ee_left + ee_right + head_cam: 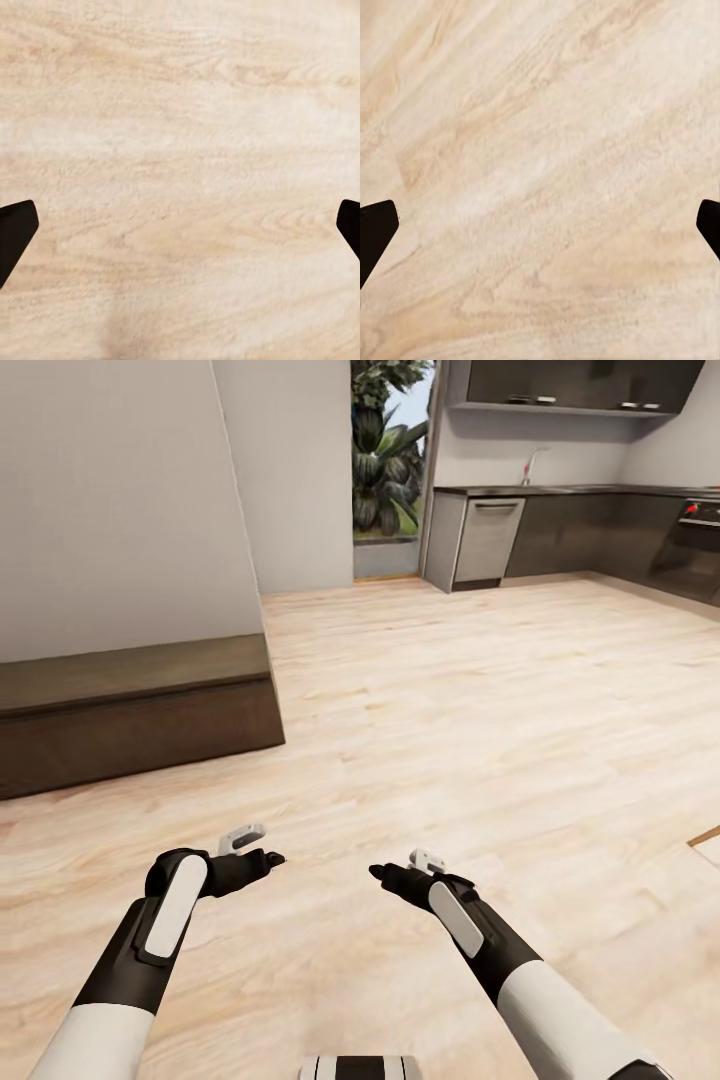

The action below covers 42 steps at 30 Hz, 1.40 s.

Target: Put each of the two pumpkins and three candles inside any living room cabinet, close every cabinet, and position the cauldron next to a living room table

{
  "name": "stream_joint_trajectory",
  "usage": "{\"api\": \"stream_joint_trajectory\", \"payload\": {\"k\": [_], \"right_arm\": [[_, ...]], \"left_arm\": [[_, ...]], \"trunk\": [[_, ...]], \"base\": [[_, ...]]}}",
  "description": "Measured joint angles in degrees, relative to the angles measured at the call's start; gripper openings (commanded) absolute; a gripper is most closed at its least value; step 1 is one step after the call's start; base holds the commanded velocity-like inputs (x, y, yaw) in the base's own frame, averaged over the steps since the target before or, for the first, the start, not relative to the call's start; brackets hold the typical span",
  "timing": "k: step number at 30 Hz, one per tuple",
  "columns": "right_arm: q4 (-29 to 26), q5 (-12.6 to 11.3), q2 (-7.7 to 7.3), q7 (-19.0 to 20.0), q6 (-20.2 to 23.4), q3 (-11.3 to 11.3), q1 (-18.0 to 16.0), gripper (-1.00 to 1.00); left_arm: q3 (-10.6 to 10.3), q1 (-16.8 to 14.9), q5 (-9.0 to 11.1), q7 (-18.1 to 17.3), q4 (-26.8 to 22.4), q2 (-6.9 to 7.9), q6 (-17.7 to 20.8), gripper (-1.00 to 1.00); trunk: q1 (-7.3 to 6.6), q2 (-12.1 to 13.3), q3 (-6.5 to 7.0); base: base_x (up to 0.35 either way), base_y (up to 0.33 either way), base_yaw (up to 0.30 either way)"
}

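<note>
The robot looks to be in transit; both arms are tucked low over the pale wood floor (480, 720), the left gripper (180, 225) and right gripper (540, 225) empty, jaws spread wide in the wrist views. The cabinet (130, 710) sits ahead-left against the wall, its fronts apparently shut; the kitchen cupboards (560, 535) stand far ahead.

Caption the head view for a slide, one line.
Both end effectors, left and right, open and empty over the wood floor, cabinet at left.

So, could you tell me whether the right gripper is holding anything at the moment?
No, the right gripper has its fingertips spread wide with bare wooden floor between them.
</note>
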Motion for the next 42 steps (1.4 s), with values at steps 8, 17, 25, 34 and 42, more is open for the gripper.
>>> {"api": "stream_joint_trajectory", "payload": {"k": [8,17,25,34,42], "right_arm": [[0.0,0.1,-0.01,0.0,0.0,0.0,0.0,1.00],[0.0,0.1,-0.04,0.0,-0.1,0.0,0.0,1.00],[0.0,0.0,-0.06,0.0,-0.1,0.0,0.0,1.00],[0.0,0.0,-0.09,0.3,-0.7,0.0,0.0,1.00],[0.0,-0.2,-0.09,0.4,-0.8,0.0,0.0,1.00]], "left_arm": [[0.0,0.0,0.0,0.0,0.0,-0.01,0.0,1.00],[0.0,0.0,0.0,0.0,0.0,-0.01,0.0,1.00],[0.0,0.0,0.0,0.0,0.0,-0.01,0.0,1.00],[0.0,0.0,0.0,0.0,0.0,0.00,0.0,1.00],[0.0,0.0,0.0,-0.1,0.0,0.00,0.0,1.00]], "trunk": [[-0.01,0.0,-0.39],[-0.01,0.0,-0.84],[-0.01,0.0,-1.23],[-0.02,0.0,-1.65],[-0.02,0.0,-1.70]], "base": [[0.210,0.112,0.239],[0.261,0.170,0.239],[0.267,0.172,0.240],[0.293,0.157,0.210],[0.303,0.036,0.016]]}}
